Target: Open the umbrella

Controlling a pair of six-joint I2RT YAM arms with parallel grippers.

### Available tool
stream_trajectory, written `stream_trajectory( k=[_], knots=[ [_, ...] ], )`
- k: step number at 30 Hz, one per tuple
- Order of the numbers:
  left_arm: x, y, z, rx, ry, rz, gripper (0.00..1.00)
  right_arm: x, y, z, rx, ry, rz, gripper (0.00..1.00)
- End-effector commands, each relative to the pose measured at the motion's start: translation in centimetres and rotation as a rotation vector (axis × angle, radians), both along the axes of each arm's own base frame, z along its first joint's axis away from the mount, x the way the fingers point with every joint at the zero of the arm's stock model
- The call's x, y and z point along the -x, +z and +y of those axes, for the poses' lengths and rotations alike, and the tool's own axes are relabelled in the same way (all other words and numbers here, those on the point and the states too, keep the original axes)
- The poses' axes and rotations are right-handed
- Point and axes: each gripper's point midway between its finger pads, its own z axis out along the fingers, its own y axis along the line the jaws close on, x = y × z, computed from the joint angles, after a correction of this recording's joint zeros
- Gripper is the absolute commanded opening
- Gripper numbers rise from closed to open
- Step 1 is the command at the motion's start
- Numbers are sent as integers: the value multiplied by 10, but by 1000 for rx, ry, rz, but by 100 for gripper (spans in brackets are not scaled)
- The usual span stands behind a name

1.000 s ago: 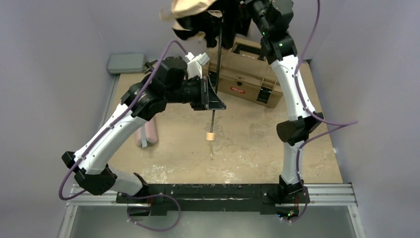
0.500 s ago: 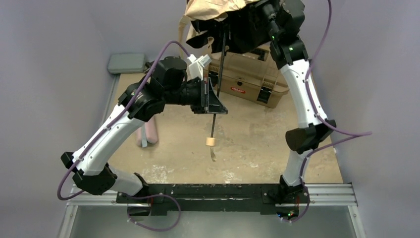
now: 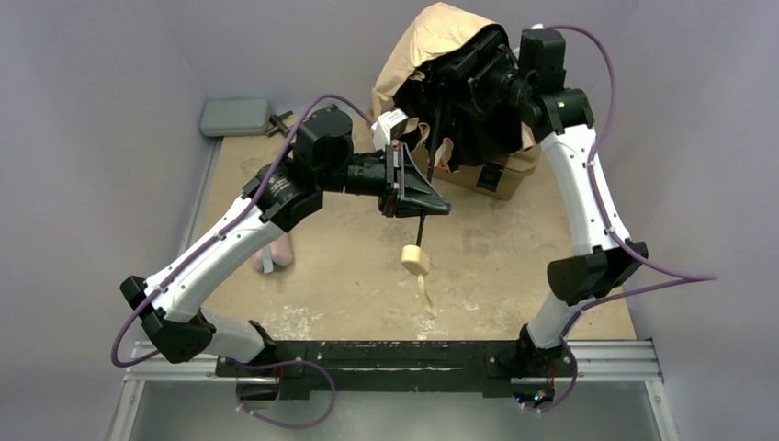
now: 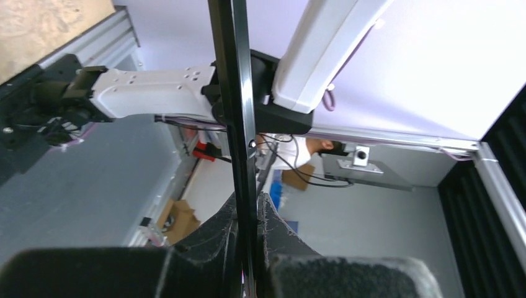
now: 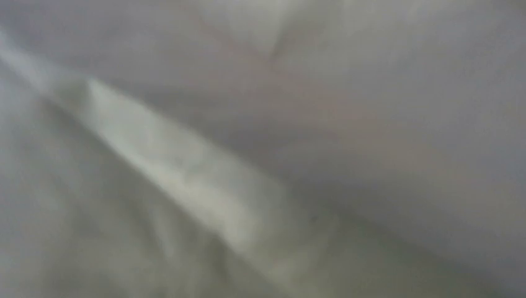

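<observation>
Mid-opening, by the look of it: holds the umbrella [image 3: 432,69] aloft over the far part of the table [image 3: 349,276], in front of the toolbox [image 3: 501,175], with the beige canopy [image 3: 441,37] bunched and drooping, not spread taut. Not yet locked open, so probably at the runner-pushing step (a judgement, the runner itself being hidden).

Calls next for a steady drive along the shaft: keeping the lower grip firm while pushing up toward the canopy top until locked, without letting the shaft tilt.

Clamps the thin black shaft [image 4: 239,93] in the left gripper [image 3: 418,197], pads [image 4: 347,276] closed tight on it, with the knob handle [image 3: 415,260] hanging just below those fingers and its strap [image 3: 425,296] dangling under that.

Buries the right gripper [image 3: 482,83] beneath the canopy, up the shaft from the left. Cannot tell whether those fingers stand apart or pinch anything, with only blurred fabric in the right wrist view.
</observation>
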Motion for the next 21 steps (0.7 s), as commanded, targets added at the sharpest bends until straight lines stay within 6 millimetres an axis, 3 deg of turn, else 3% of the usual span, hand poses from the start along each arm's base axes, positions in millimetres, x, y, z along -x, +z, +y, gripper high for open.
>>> stream_trajectory(
  k=[1, 6, 10, 17, 21],
  knots=[
    [4, 78, 4, 255, -4, -175, 0, 51, 9, 5, -4, 85, 29, 77],
    [-3, 76, -5, 267, -2, -157, 0, 64, 11, 9, -37, 84, 42, 67],
    [-3, 73, -5, 267, -3, -153, 0, 65, 28, 16, -76, 82, -9, 56],
    [4, 77, -2, 280, -25, -169, 0, 51, 16, 16, -32, 34, 9, 48],
    [10, 75, 2, 274, -38, -176, 0, 38, 15, 12, -21, -7, -2, 28]
  ],
)
